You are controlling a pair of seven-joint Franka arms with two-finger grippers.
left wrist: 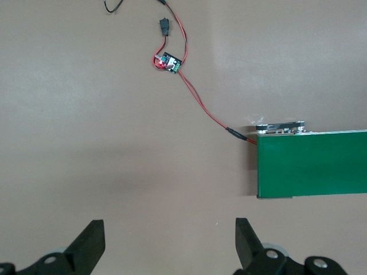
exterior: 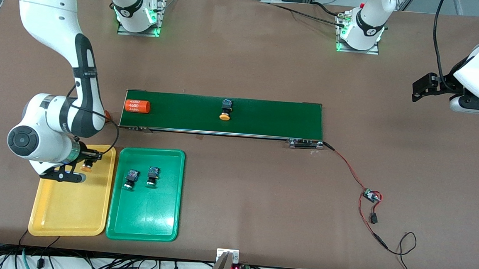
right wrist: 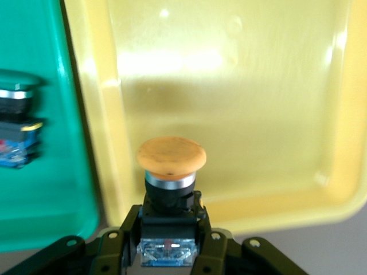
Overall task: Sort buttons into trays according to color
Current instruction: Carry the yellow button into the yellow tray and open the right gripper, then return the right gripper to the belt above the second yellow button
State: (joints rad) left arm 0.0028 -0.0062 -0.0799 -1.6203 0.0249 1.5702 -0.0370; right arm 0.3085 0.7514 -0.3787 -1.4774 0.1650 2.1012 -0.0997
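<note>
Over the yellow tray (exterior: 68,215), at the end of it farther from the front camera, the right gripper (exterior: 84,162) hangs with its fingers pinched on the black body of a yellow-orange button (exterior: 86,167); in the right wrist view that button (right wrist: 171,166) sits between the fingers with its round cap pointing out over the tray's floor (right wrist: 241,114); whether it touches the tray cannot be told. Beside the yellow tray, toward the left arm's end of the table, lies the green tray (exterior: 145,220), and two green buttons (exterior: 131,178) (exterior: 152,175) lie side by side in the half of it farther from the camera. Farther from the camera than both trays runs the dark-green belt (exterior: 273,118); a second yellow-orange button (exterior: 225,110) lies near its middle, and an orange cylinder (exterior: 137,106) lies at its end toward the right arm. At the left arm's end of the table the left gripper (left wrist: 169,240) waits with its fingers spread wide, holding nothing, over bare table near the belt's end (left wrist: 312,166); red and black wires (exterior: 347,166) lead from that end to a small circuit board (exterior: 371,196).
</note>
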